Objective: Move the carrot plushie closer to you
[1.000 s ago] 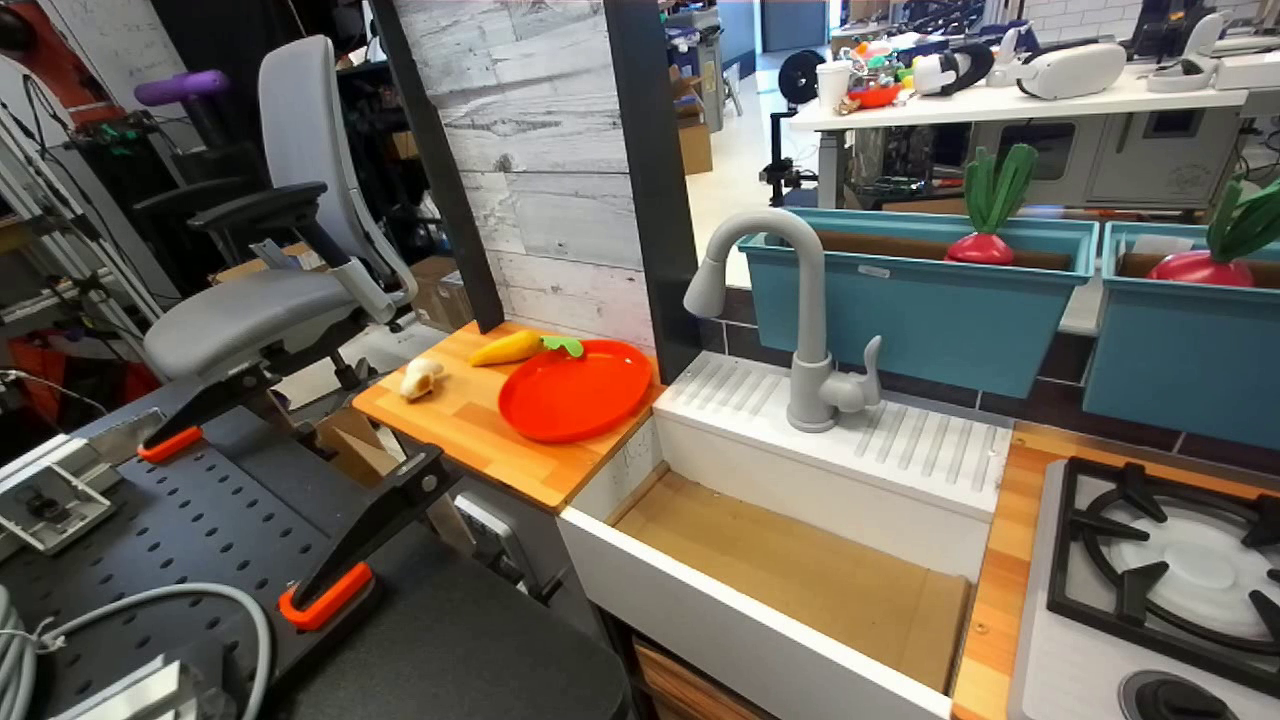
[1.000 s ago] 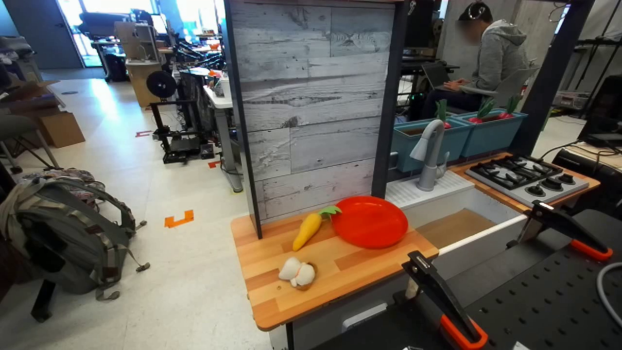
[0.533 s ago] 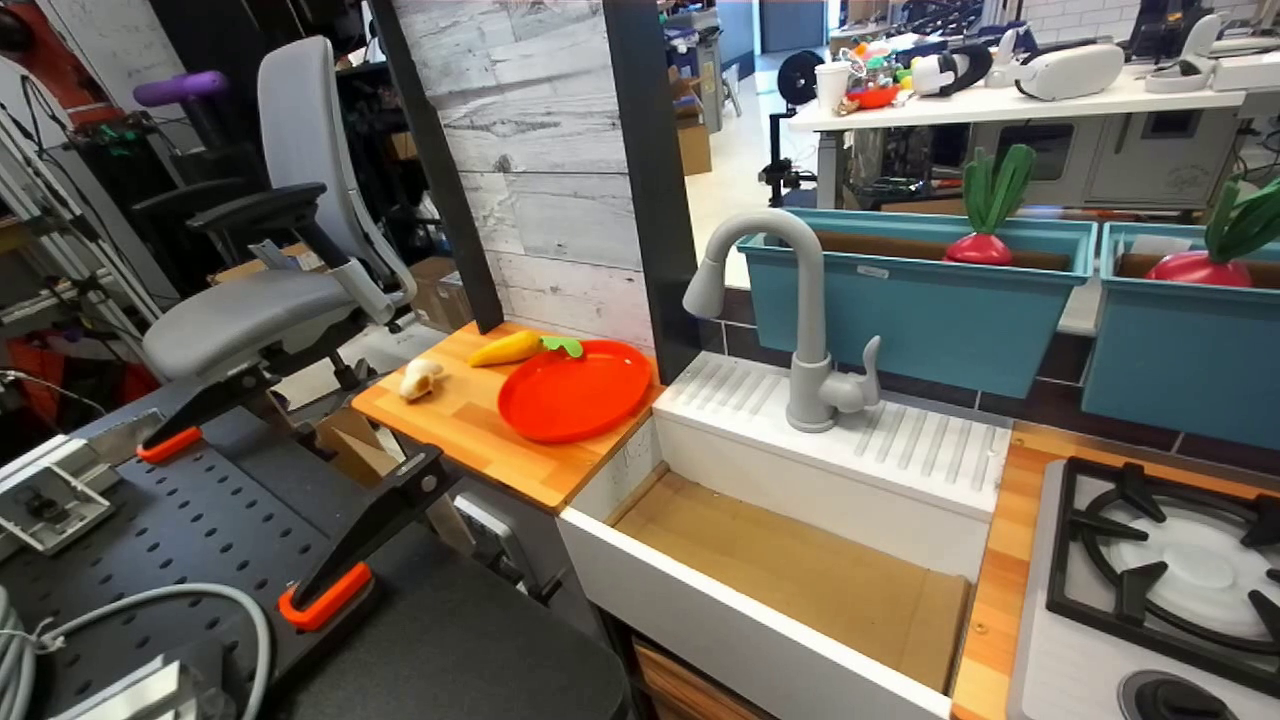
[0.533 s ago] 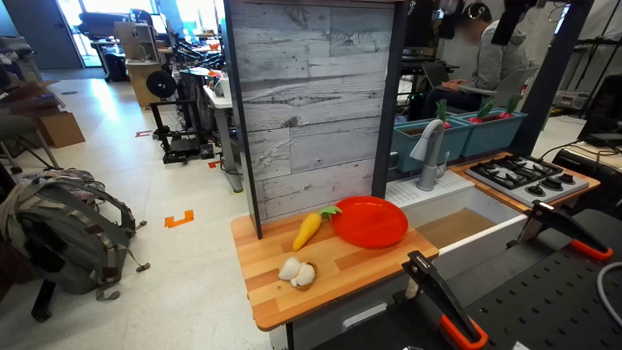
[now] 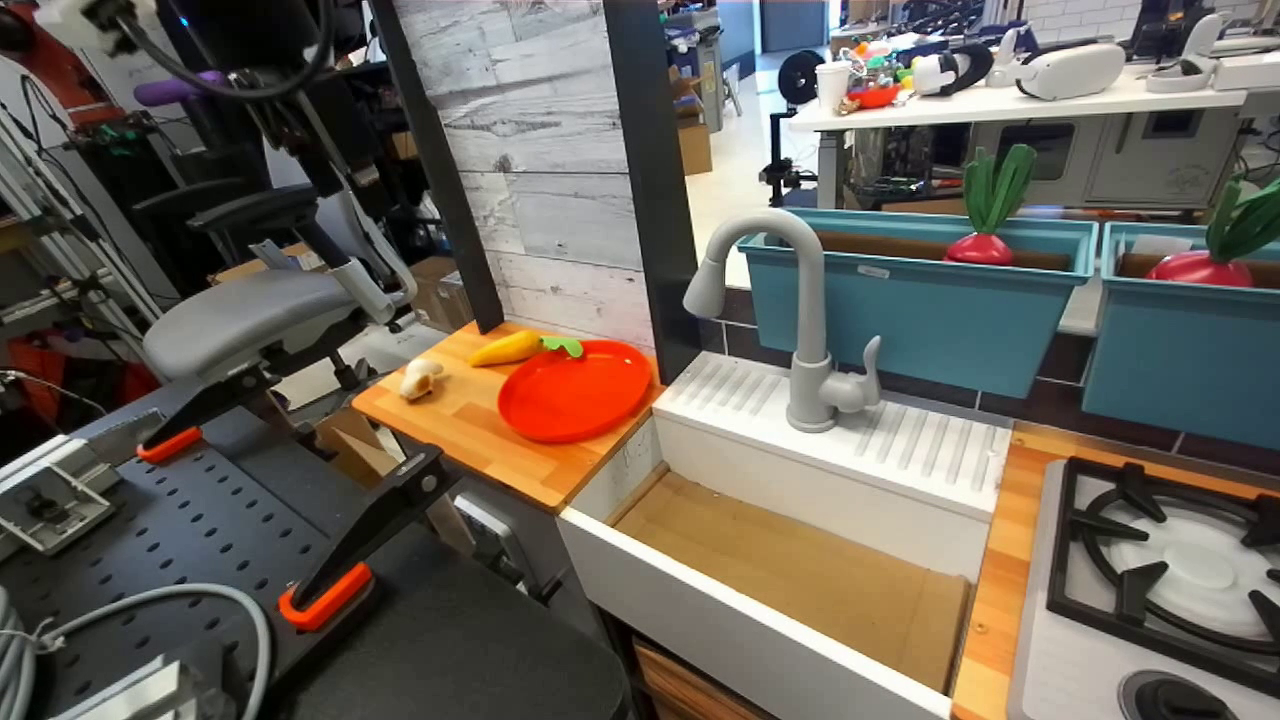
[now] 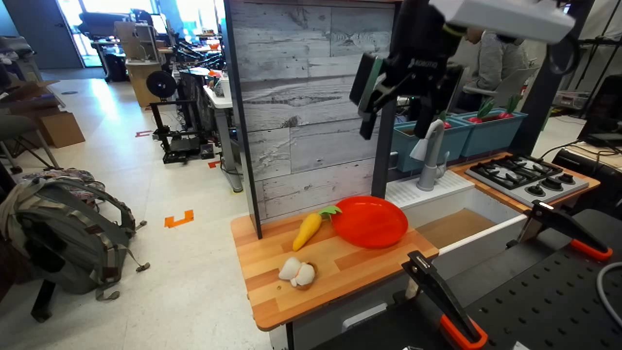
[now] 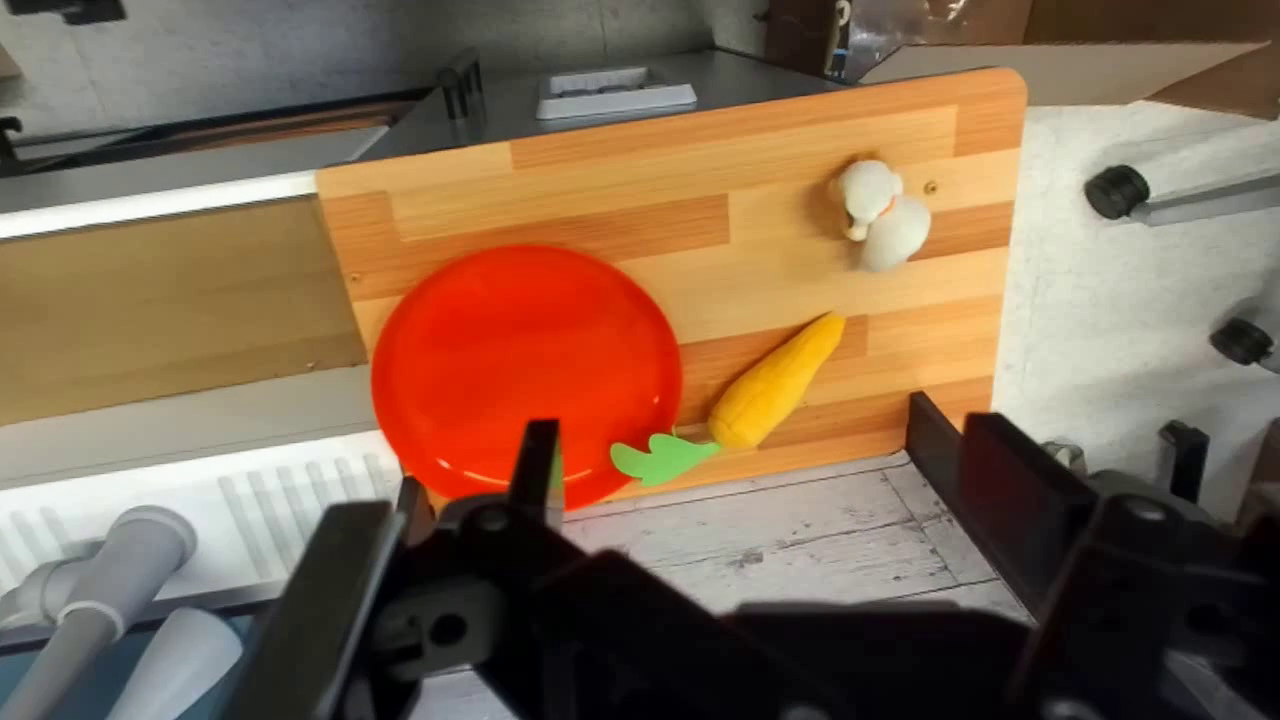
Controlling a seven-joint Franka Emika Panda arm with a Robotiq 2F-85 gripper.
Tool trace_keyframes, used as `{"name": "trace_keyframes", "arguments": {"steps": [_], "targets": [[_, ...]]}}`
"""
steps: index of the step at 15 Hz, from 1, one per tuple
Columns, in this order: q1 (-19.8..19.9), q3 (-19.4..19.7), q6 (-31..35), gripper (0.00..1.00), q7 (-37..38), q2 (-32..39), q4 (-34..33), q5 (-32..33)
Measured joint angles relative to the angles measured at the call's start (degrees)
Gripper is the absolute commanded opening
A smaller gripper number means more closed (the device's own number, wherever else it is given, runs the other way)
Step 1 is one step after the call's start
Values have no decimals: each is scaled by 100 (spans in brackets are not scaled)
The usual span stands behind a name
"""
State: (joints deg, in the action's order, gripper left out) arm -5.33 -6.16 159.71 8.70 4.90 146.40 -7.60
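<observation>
The carrot plushie, yellow-orange with green leaves, lies on the wooden counter in both exterior views (image 5: pixel 508 348) (image 6: pixel 308 231). Its leaves reach onto the rim of the round red plate (image 5: pixel 560 400) (image 6: pixel 371 223). The wrist view shows the carrot plushie (image 7: pixel 775 385) beside the red plate (image 7: pixel 520 340), leaf end nearest the wall panel. My gripper (image 6: pixel 396 129) hangs high above the counter in an exterior view, open and empty, in front of the wall panel and post. In the wrist view the gripper's fingers (image 7: pixel 765 430) are wide apart, with the carrot well below them.
A small white plush toy (image 6: pixel 297 272) lies on the wooden counter (image 6: pixel 340 282). The grey wood-pattern wall panel (image 6: pixel 316 97) rises right behind the carrot, with dark posts (image 6: pixel 388 146) at its edges. A sink with a grey faucet (image 5: pixel 815 310) adjoins the plate side. Black clamps (image 5: pixel 370 530) stand in front.
My arm and gripper have come into the scene from above. A second ago they were out of view, then only dark parts showed at the top. The carrot, plate and white toy have not moved.
</observation>
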Motion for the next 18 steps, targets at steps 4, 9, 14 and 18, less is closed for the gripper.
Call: {"name": "trace_keyframes", "arguments": {"steps": [4, 9, 14, 18], "targets": [[75, -533, 905, 100, -574, 1130, -438, -1265], [758, -1328, 1077, 100, -833, 2479, -1442, -1731], [956, -1272, 1144, 100, -795, 3606, -2291, -1689], [783, -1067, 1257, 100, -542, 4206, -2729, -1631]]}}
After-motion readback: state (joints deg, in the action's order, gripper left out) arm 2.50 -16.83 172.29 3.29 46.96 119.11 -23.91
